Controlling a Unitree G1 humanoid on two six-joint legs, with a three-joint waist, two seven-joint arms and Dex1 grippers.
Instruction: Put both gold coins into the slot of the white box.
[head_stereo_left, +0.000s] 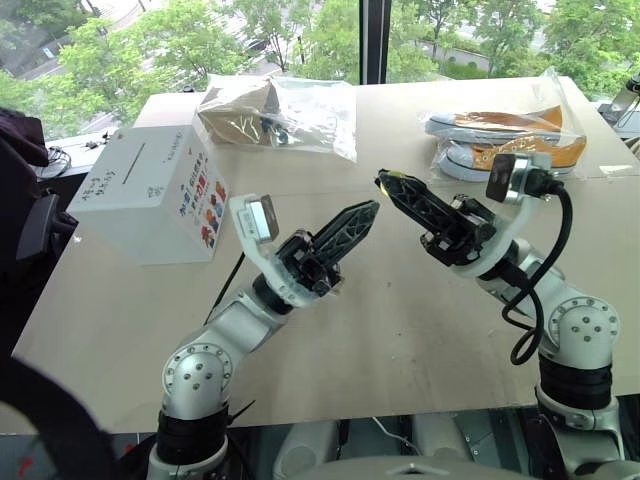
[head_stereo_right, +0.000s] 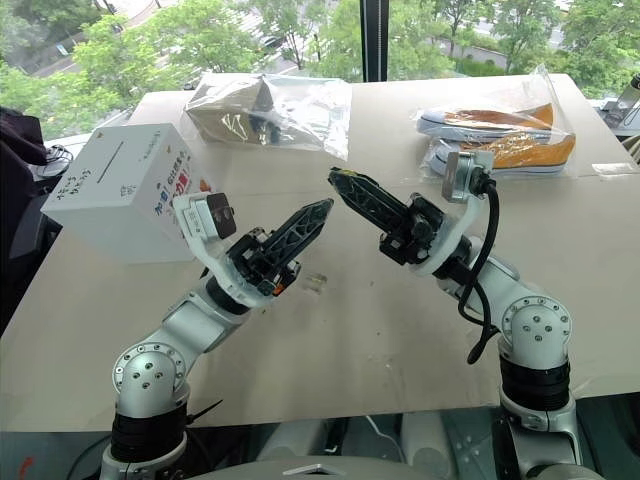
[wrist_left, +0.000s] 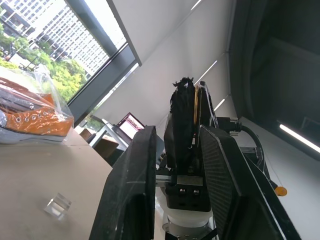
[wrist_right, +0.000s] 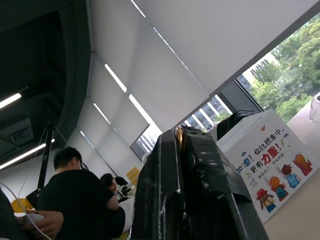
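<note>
Two end effectors tip to tip above the table

The left end effector (wrist_left: 175, 185) stands slightly parted; the right end effector (wrist_left: 190, 107) pinches a gold coin (wrist_left: 195, 107) edge-on just beyond.

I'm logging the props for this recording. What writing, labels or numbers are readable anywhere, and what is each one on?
"… 你比想象中 更有力量!": on the printed face of the white box, above the cartoon characters, read in the right wrist view.
Smaller line under it on the same face: too small to read.
Dark handwritten-style lettering on the white box's top, beside the slot: too blurred to read.
Laptop screen in the background: unreadable.
</note>
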